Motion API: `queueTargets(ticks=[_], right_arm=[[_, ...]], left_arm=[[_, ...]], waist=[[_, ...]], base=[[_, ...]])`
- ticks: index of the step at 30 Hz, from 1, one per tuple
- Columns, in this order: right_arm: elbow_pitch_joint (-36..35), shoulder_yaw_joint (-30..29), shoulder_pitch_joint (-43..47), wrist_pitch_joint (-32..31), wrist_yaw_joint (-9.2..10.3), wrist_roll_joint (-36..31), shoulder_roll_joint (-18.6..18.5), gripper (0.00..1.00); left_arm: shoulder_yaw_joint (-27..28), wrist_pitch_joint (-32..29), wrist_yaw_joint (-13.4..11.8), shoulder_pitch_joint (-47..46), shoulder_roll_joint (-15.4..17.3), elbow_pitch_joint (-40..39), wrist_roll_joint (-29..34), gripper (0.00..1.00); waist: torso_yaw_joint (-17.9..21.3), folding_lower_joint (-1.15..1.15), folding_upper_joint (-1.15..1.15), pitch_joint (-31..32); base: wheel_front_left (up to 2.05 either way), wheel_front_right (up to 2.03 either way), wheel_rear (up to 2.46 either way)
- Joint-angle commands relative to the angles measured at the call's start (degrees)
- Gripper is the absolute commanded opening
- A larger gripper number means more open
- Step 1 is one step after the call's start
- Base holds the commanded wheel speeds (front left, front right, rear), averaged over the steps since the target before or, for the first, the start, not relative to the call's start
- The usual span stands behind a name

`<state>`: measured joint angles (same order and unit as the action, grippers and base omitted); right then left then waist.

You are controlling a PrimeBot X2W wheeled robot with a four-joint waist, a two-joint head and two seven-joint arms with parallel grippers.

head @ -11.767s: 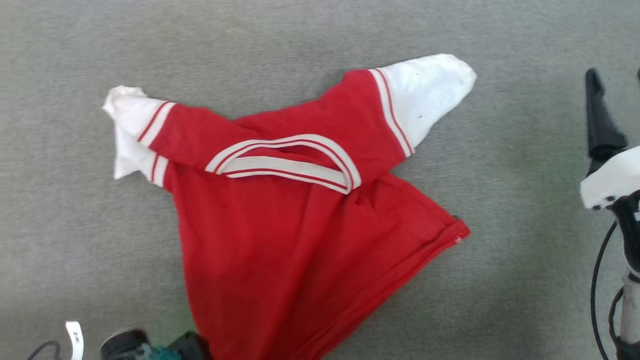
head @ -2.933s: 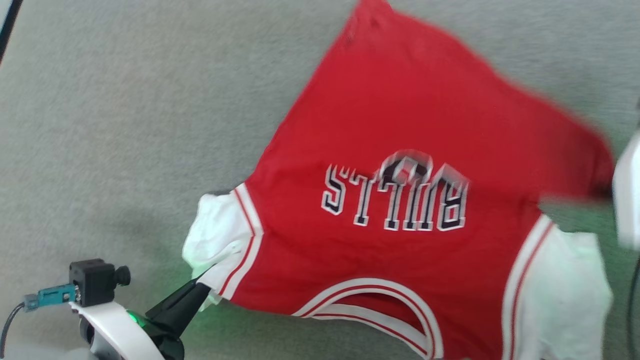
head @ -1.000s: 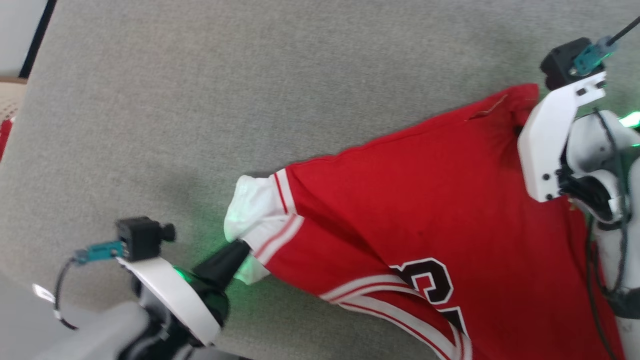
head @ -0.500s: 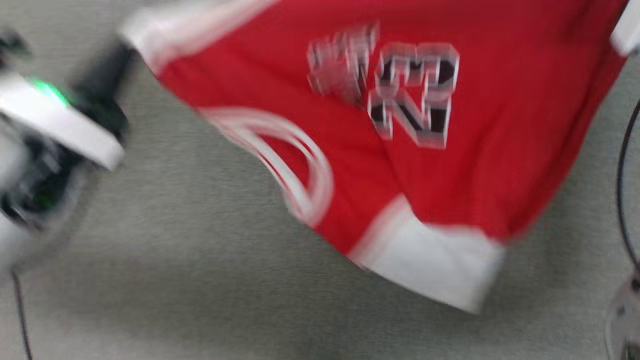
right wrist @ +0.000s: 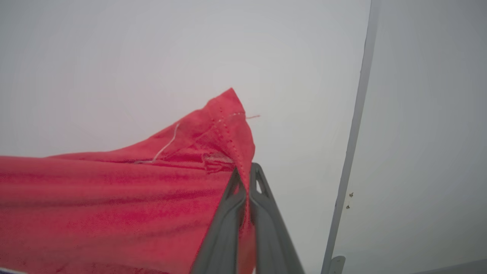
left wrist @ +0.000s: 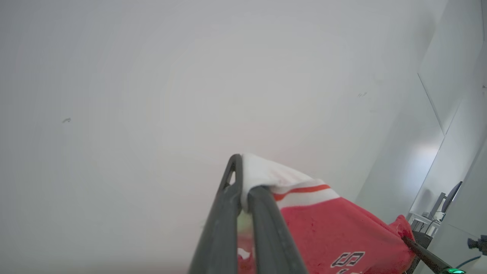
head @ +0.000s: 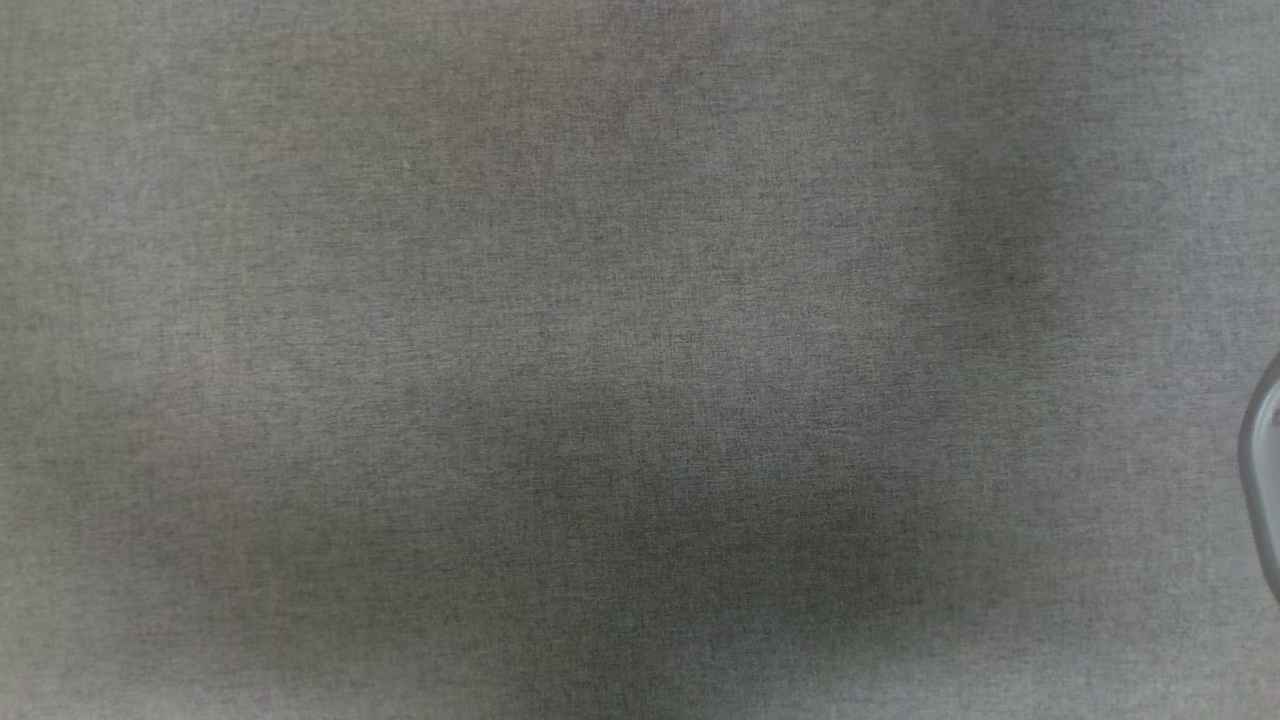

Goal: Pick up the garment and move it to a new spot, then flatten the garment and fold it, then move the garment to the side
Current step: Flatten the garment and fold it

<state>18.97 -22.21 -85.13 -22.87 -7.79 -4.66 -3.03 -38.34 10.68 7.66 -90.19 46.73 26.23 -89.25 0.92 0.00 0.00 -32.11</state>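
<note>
Garment (left wrist: 335, 232) is held up in front of a plain pale wall (left wrist: 152, 76), stretched between your two grippers. Your left gripper (left wrist: 245, 176) is clamped on the white sleeve end (left wrist: 266, 173), with the fabric pinched between the two dark fingers near their tips. Just past the pinch runs a red stripe (left wrist: 302, 189), then the red body with dark white-outlined letters (left wrist: 348, 259) at the bottom edge of that view. Your right gripper (right wrist: 247, 170) is closed tight on a stitched red corner (right wrist: 228, 114) of the garment. The corner sticks up above the fingertips with a loose pale thread (right wrist: 165, 146) on it, and the rest of the red cloth spreads to the left of that view. From the left wrist you can see the other gripper's dark finger (left wrist: 422, 254) at the far red corner. The head view looks down on a grey woven surface (head: 640, 300) with soft shadows. There is a blurred rounded shape (head: 1266, 490) at its right edge — you cannot tell what it is.
</note>
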Motion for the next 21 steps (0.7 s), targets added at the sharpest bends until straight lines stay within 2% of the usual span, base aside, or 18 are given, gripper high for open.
queueTargets(ticks=[1,5,11,12,16,21], right_arm=[[1.2,-1.4,0.6,1.2,0.56,-1.2,-0.9,0.0],[5.4,-1.2,4.0,2.8,0.55,-1.8,-0.7,0.0],[7.7,3.6,16.5,3.1,0.47,0.5,-1.0,0.0],[6.6,6.0,22.4,2.0,0.46,2.3,-1.3,0.0],[1.5,10.1,35.4,-1.7,0.45,8.2,-2.3,0.0],[-10.0,11.5,53.0,-7.4,0.45,15.5,-4.1,0.0]], left_arm=[[1.1,0.0,-0.3,-0.3,1.6,1.1,-0.6,0.0],[-0.9,-0.6,-0.3,5.5,1.7,-0.9,-1.0,0.0],[-3.1,2.9,-0.3,24.2,3.2,-7.9,-2.4,0.0],[-3.4,3.8,-0.3,31.5,2.8,-9.7,-2.7,0.0],[-1.7,4.6,-0.3,44.9,1.1,-14.1,-1.9,0.0],[6.8,4.6,-0.3,61.5,-2.8,-18.6,1.7,0.0]], waist=[[0.0,0.0,0.0,0.2],[0.0,0.0,0.0,0.6],[-0.7,0.0,0.0,2.0],[-0.9,0.0,0.0,2.9],[-1.3,0.0,0.0,4.8],[-2.3,0.0,0.0,8.1]], base=[[0.0,0.0,0.0],[0.0,0.0,0.0],[0.0,0.0,0.0],[0.0,0.0,0.0],[0.0,0.0,0.0],[0.0,0.0,0.0]])
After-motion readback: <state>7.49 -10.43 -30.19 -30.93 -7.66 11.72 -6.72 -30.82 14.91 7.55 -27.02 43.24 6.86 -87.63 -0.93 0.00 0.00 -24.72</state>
